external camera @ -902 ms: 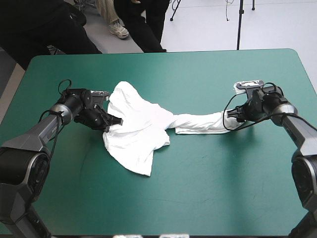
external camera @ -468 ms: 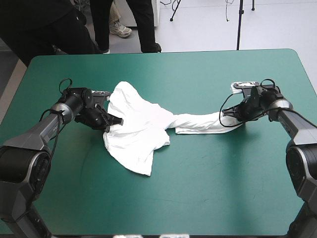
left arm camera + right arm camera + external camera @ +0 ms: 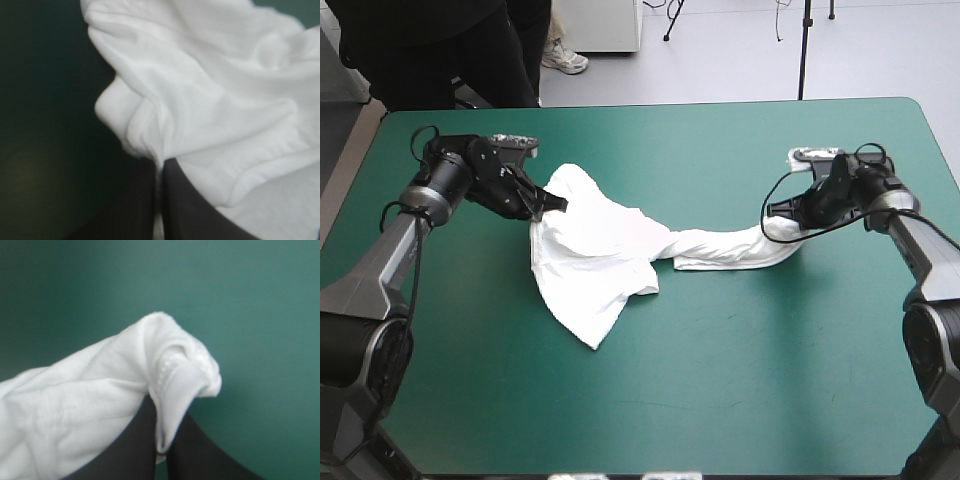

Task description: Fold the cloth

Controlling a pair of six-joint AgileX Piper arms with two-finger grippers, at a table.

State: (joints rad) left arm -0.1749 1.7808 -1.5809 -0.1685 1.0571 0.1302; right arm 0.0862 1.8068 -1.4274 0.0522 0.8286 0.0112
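Observation:
The white T-shirt (image 3: 605,255) lies crumpled across the middle of the teal-green table, its right part twisted into a rope toward the right arm. My left gripper (image 3: 542,207) is shut on the T-shirt at its far left edge, a fold of white cloth (image 3: 150,135) pinched between the black fingers (image 3: 185,200). My right gripper (image 3: 790,222) is shut on the T-shirt at the twisted right end, where a hem of cloth (image 3: 175,385) sticks up between its fingers (image 3: 195,450). Both ends are lifted a little off the table.
A person in dark clothes stands just beyond the table's far left corner (image 3: 440,50). The teal-green cover (image 3: 720,380) is bare along the near side and the far side of the table.
My left gripper has lifted and drawn the T-shirt's left edge toward the far side. My right gripper has shut on the twisted end and raised it slightly.

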